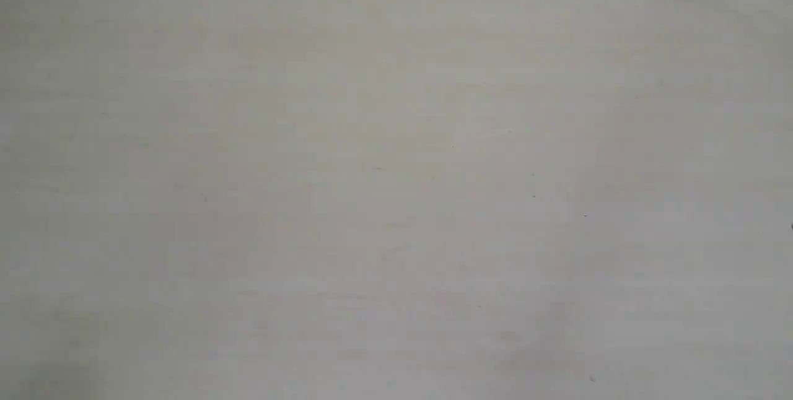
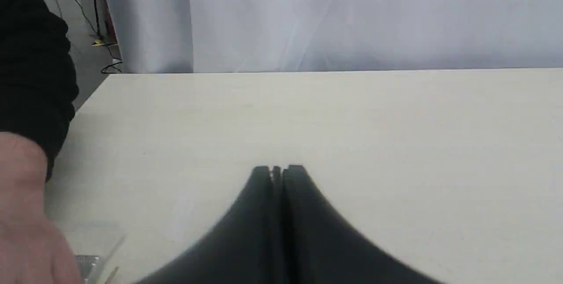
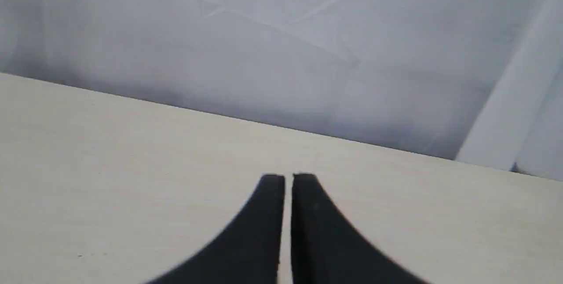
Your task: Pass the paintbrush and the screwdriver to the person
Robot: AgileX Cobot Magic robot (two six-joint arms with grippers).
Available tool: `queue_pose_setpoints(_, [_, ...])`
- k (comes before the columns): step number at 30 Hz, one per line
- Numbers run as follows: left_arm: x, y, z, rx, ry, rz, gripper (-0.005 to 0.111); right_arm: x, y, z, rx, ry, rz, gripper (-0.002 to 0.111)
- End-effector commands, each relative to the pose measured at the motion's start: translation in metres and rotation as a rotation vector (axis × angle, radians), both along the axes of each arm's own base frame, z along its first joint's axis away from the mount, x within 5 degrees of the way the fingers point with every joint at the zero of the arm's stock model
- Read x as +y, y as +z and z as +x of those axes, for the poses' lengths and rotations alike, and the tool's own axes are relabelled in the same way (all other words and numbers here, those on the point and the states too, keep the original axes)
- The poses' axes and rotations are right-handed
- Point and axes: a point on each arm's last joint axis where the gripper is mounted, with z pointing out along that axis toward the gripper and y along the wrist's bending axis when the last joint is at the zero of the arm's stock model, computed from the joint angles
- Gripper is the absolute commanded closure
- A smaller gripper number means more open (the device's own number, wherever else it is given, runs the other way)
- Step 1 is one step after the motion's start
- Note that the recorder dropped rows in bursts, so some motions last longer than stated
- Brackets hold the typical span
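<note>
The person's bare hand (image 2: 26, 227) with a dark sleeve (image 2: 31, 68) fills one edge of the left wrist view, low over the table. Right beside the hand, a silver ferrule and pale bristles of the paintbrush (image 2: 90, 263) peek into the frame corner; its handle is out of view. A thin yellowish sliver lies next to it; I cannot tell what it is. The screwdriver is not clearly in view. My left gripper (image 2: 277, 169) is shut on nothing above the bare table. My right gripper (image 3: 288, 176) is shut and holds nothing. The exterior view shows neither gripper.
The pale wooden table (image 1: 396, 189) fills the exterior view, with its far edge at the top. A grey-white curtain (image 3: 281, 46) hangs behind the table. Cables and floor (image 2: 94, 33) show past the table's corner in the left wrist view.
</note>
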Motion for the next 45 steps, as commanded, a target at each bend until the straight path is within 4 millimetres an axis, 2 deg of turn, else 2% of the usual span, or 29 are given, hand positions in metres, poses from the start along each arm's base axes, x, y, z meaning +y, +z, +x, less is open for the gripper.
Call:
queue_pose_setpoints(1, [-0.001, 0.000, 0.000, -0.008, -0.009, -0.002, 0.107, -0.006, -0.010, -0.010, -0.055, -0.063, 0.004, 0.104])
queue_pose_setpoints(9, [-0.001, 0.000, 0.000, -0.008, -0.009, -0.002, 0.107, -0.010, -0.022, -0.025, -0.127, -0.136, 0.032, 0.104])
queue_pose_setpoints(15, [-0.001, 0.000, 0.000, -0.008, -0.009, -0.002, 0.107, -0.009, -0.043, -0.032, -0.145, -0.135, 0.079, 0.104])
queue_pose_setpoints(35, [-0.001, 0.000, 0.000, -0.006, -0.009, -0.005, 0.107, -0.011, -0.043, -0.037, -0.163, -0.155, 0.088, 0.104])
queue_pose_setpoints(45, [-0.001, 0.000, 0.000, -0.006, -0.009, -0.005, 0.107, -0.011, -0.045, -0.037, -0.137, -0.154, 0.037, 0.104])
